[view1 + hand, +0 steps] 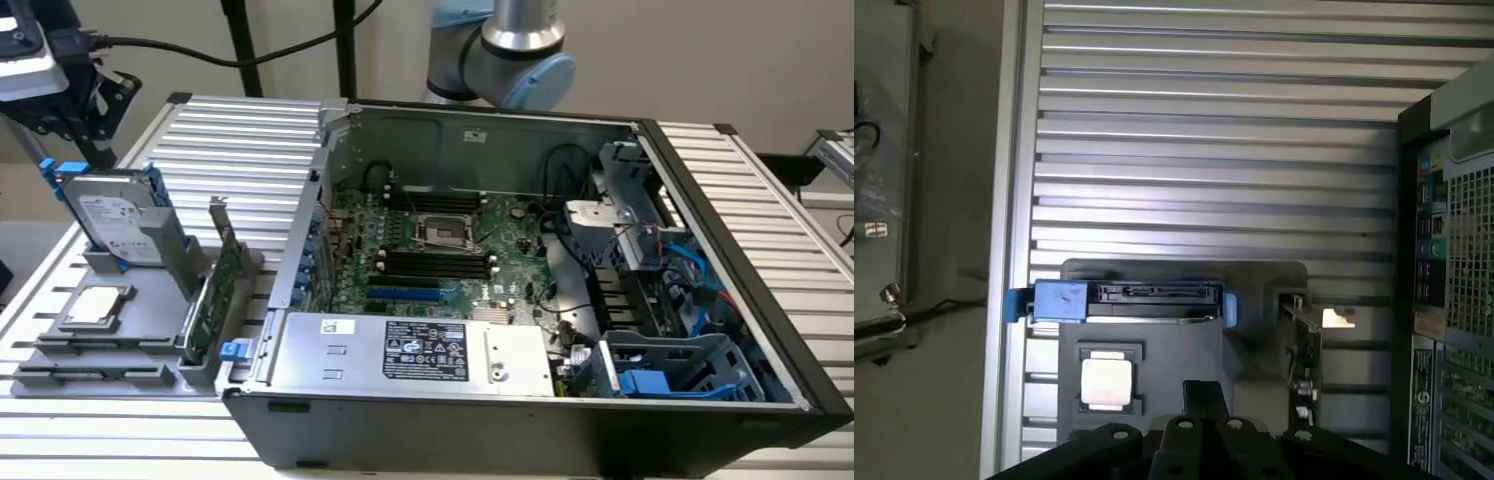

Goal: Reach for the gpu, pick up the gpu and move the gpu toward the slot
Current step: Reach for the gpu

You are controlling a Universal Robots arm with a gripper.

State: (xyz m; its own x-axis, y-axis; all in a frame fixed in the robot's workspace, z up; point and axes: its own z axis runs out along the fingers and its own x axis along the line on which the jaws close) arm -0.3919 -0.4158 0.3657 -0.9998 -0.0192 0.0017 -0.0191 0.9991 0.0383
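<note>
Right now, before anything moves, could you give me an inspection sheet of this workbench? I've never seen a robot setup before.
Surface: ribbed metal table, carrying everything below.
Job's things: gpu stands on edge in the grey holder, untouched.
Clutter: hard drive with blue rails and square chip in the same holder; open computer case beside it.
Grippers: gripper hangs above the holder, apart from the gpu.
Cables: black cable runs toward the wrist; blue and red wires inside the case.
Surroundings: plain wall; robot arm behind the case.
</note>
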